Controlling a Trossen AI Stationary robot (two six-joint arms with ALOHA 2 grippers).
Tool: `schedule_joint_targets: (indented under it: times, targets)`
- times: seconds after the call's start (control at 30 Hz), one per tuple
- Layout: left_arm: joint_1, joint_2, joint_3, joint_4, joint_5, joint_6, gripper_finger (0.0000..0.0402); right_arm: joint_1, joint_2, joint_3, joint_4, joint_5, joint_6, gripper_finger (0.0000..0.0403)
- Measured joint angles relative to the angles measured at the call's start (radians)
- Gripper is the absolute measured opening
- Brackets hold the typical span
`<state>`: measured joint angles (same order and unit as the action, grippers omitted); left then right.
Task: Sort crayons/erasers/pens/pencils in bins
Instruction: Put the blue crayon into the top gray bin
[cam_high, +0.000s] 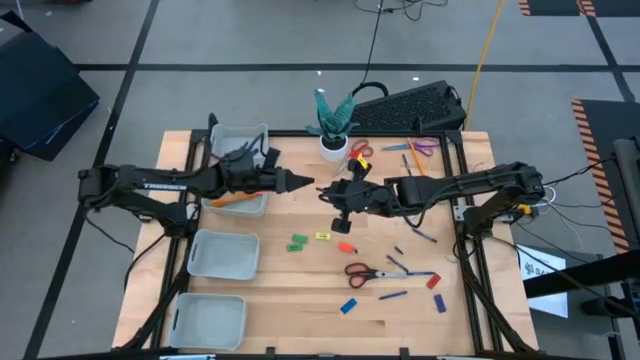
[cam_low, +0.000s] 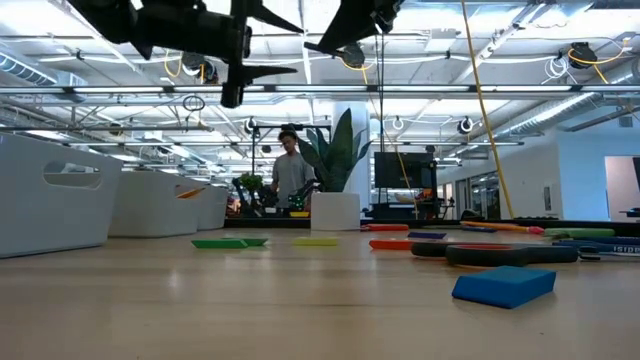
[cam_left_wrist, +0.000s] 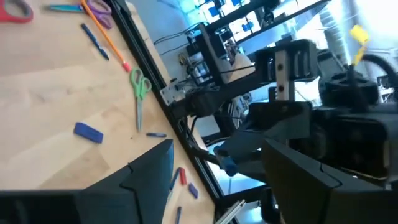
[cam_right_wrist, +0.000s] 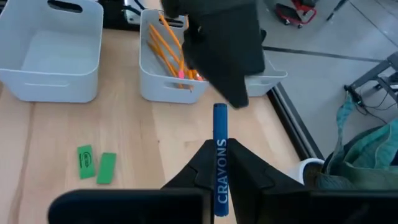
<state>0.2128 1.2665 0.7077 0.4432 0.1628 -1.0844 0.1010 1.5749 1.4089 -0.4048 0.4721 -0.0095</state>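
My right gripper (cam_right_wrist: 221, 149) is shut on a blue crayon (cam_right_wrist: 220, 124) printed "CRAYONS", above the table's middle (cam_high: 328, 192). My left gripper (cam_high: 305, 184) faces it from the left, open; its fingers (cam_low: 278, 70) stand just before the crayon's free end (cam_left_wrist: 229, 165), apart from it as far as I can see. Behind it, one bin (cam_right_wrist: 168, 62) holds orange pencils (cam_right_wrist: 166, 46). Another bin (cam_right_wrist: 53, 50) is empty. Two green erasers (cam_right_wrist: 96, 166) lie flat on the table. My right gripper pinches the crayon's labelled part (cam_right_wrist: 221, 158) between its two fingers. The fingers slant down from the table's right and lie along the crayon. Its free end sticks out past the fingertips toward my left gripper. The crayon is lifted clear of the table.
A white pot with a plant (cam_high: 333, 145) stands at the far middle. Scissors (cam_high: 365, 270), pens (cam_high: 395, 295), and yellow (cam_high: 323, 236) and blue erasers (cam_high: 348, 306) lie right of centre. Two more bins (cam_high: 225, 255) (cam_high: 210, 320) sit near left. A person stands beyond the table (cam_low: 290, 175).
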Motion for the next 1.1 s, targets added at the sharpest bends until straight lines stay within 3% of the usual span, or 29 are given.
schedule_joint_targets:
  times: [0.43, 0.73, 1.1]
  targets:
    - [-0.050, 0.078, 0.000, 0.100, -0.064, 0.033, 0.0238, -0.036, 0.000, -0.013, 0.050, -0.003, -0.018, 0.0016]
    - [-0.050, 0.089, 0.000, 0.123, -0.076, 0.070, 0.0146, -0.040, 0.000, -0.013, 0.080, -0.067, -0.038, 0.0018]
    - [-0.049, 0.089, 0.001, 0.159, -0.068, 0.110, 0.0065, -0.039, 0.000, -0.013, 0.089, -0.080, -0.025, 0.0019]
